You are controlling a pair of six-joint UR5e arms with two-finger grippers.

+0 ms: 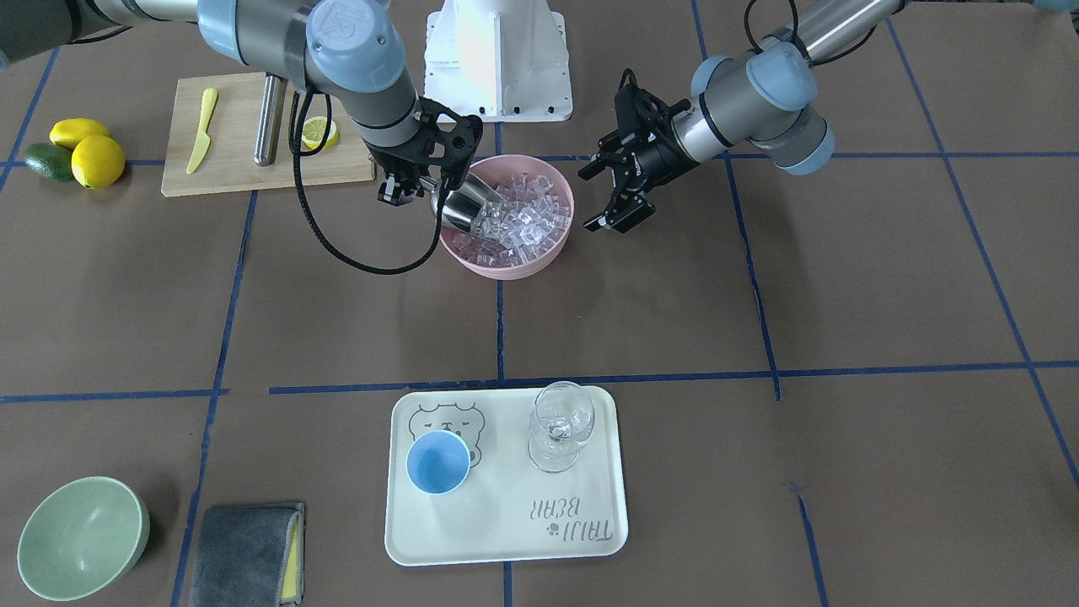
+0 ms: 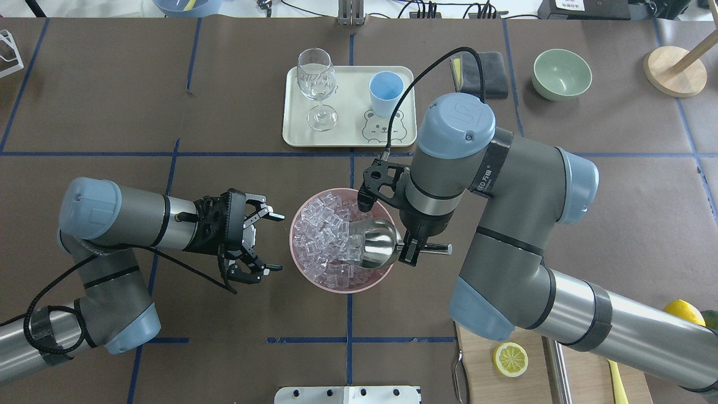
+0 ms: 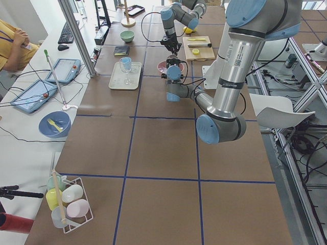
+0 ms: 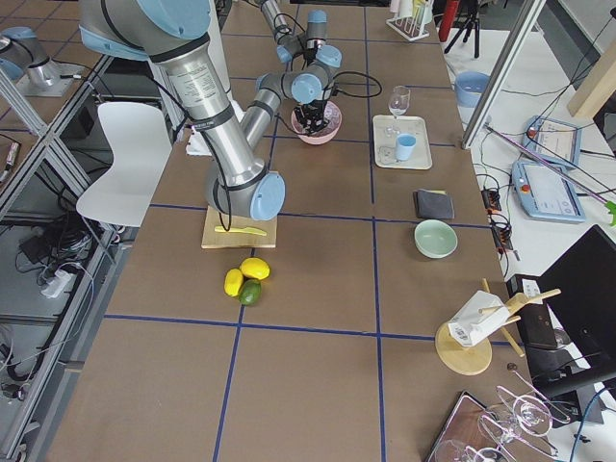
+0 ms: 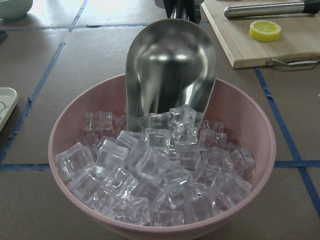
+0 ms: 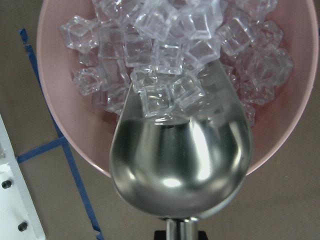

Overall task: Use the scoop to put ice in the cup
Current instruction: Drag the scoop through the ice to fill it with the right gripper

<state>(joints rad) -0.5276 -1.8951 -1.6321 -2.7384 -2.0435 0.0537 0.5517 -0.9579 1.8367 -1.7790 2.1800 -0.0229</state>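
The ice (image 2: 328,235) lies heaped in a pink bowl (image 2: 336,287) at mid-tabletop (image 2: 224,112). The steel scoop (image 2: 374,242) is tipped lip-down into the pile from the bowl's right side. Only a few cubes sit on its lip, and the deep part of the trough is bare metal.

The right gripper (image 2: 412,249) is clamped on the scoop's thin rod handle, just outside the bowl's rim. The left gripper (image 2: 276,242) hangs beside the bowl's opposite side with its fingers spread wide, holding nothing and not touching the rim.

This looks like the loading stroke, and the load so far is thin. It would go best by driving the lip low and forward under the heap, then rolling the wrist so the mouth rises and the cubes slide back into the trough. Lifting too early would likely shed them.

The bowl may skid under the push, so the open left gripper could steady its rim.

The light-blue cup (image 2: 386,90) stands empty on a tray (image 2: 348,137) well apart, near a wine glass (image 2: 317,84). Its narrow mouth calls for a level carry and a slow pour.
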